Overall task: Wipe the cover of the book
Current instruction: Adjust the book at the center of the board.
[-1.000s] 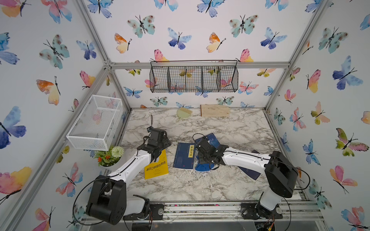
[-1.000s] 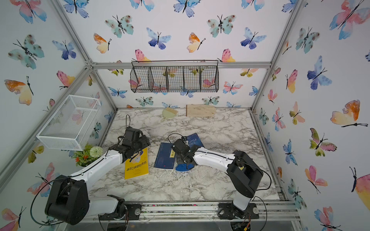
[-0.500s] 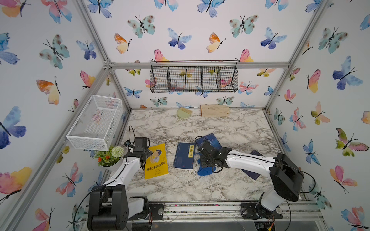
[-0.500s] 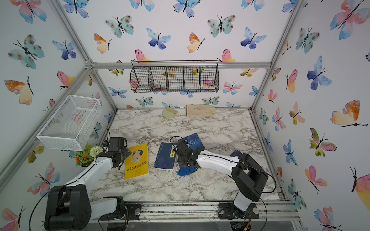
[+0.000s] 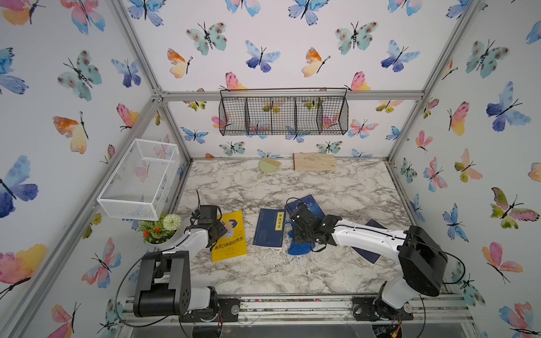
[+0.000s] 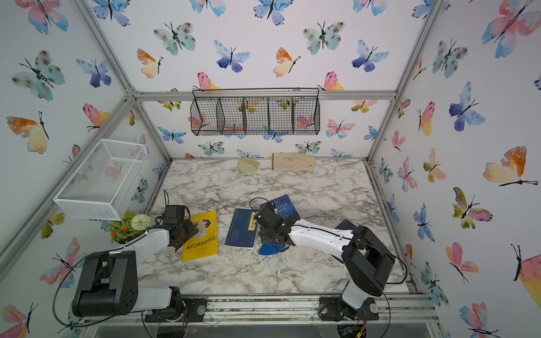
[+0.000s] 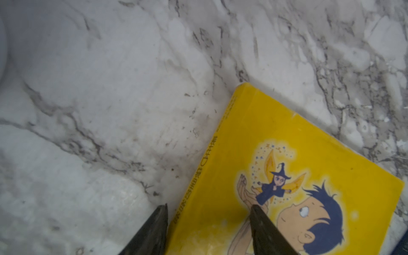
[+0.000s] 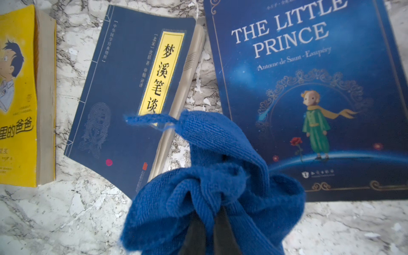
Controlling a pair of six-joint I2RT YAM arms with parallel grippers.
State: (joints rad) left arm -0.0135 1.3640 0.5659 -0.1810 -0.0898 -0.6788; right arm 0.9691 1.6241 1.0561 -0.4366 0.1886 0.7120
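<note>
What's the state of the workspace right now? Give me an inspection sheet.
Surface: marble table, four books flat on it.
Job's things: yellow book, navy book, Little Prince, dark book partly hidden; blue cloth bunched by the navy book's near corner.
Clutter: brush and board at the back edge; plant at the left.
Grippers: left tool open, straddling the yellow book's spine edge; right tool shut on the cloth.
Cables: wrist cables loop up; no snag seen.
Surroundings: black basket on back wall, white basket on left wall.
</note>
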